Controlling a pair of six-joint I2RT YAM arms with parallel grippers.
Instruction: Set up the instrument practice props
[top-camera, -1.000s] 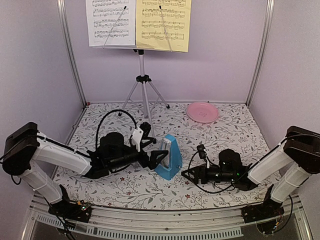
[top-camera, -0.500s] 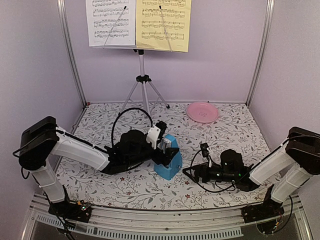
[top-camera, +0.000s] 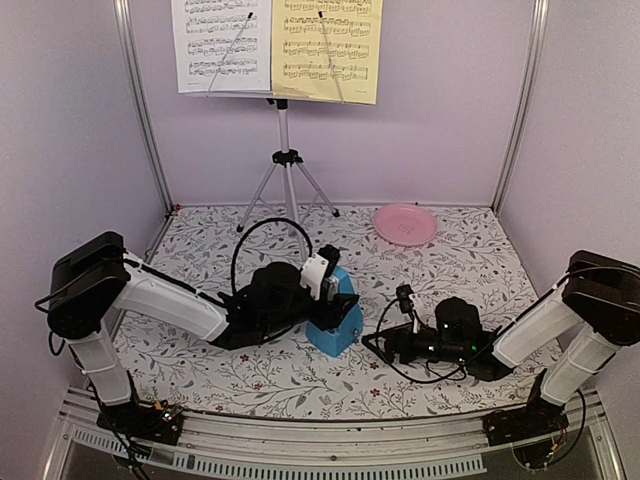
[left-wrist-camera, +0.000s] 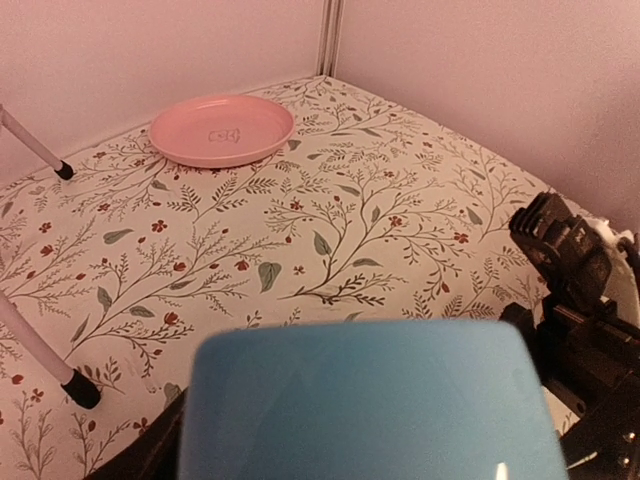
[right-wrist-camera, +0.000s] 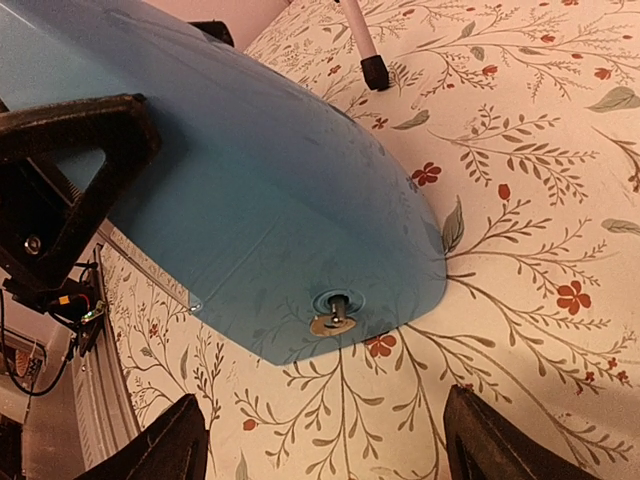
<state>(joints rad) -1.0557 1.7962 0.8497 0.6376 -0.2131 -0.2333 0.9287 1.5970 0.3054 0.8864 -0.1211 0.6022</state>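
Straddling the metronome (top-camera: 338, 322) from the left with the left gripper (top-camera: 328, 290), high on the tapered body, presumably to steady or shift it without tipping. Cannot tell whether gripping the blue sides or standing just off them: seeing only the blue top between the fingers from the left wrist, and one dark finger (right-wrist-camera: 100, 112) laid along the flank from the right wrist, contact unclear. Lying low over the mat (top-camera: 250, 370) just right of the metronome with the right gripper (right-wrist-camera: 335, 445), fingers spread wide and empty, aimed at the face with the winding key (right-wrist-camera: 333, 318); probably placed so to brace the base or reach that key. Standing mid-mat, seemingly upright, in front of the stand (top-camera: 284, 150) and close to it. Holding both pages up on the stand's desk already, white sheet (top-camera: 220, 45) left, yellow sheet (top-camera: 325, 45) right, each under a thin retaining arm. Leaving the plate (top-camera: 405, 224) at the back right, no part of the setup. Likely only the metronome's final spot left to settle.
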